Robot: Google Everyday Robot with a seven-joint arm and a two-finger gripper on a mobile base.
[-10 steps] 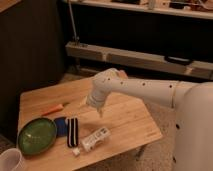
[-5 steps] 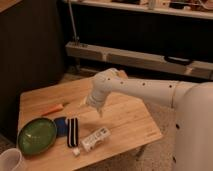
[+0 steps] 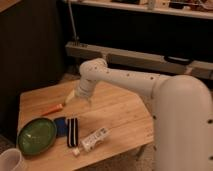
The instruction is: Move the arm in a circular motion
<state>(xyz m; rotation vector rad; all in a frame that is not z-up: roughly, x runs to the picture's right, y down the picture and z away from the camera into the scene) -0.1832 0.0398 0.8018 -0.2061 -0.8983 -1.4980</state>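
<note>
The arm (image 3: 135,82) is glossy white with small dark dots and reaches from the right edge over the wooden table (image 3: 117,112). Its bulbous elbow (image 3: 92,69) sits above the table's far side. From there a short segment slopes down and left to the tapered tip, where the gripper (image 3: 70,97) hangs well above the tabletop. The gripper is close to an orange stick-like item (image 3: 52,109), a little to its right and above it.
On the table's front left lie a green bowl (image 3: 37,135), a blue pad (image 3: 61,126), a black striped item (image 3: 72,131) and a white bottle (image 3: 94,139). A white cup (image 3: 10,160) sits at the bottom left corner. Dark shelving (image 3: 150,55) runs behind the table.
The elbow and tip have swung left over the table, bringing the gripper closer to the orange item. The objects on the table have not moved.
</note>
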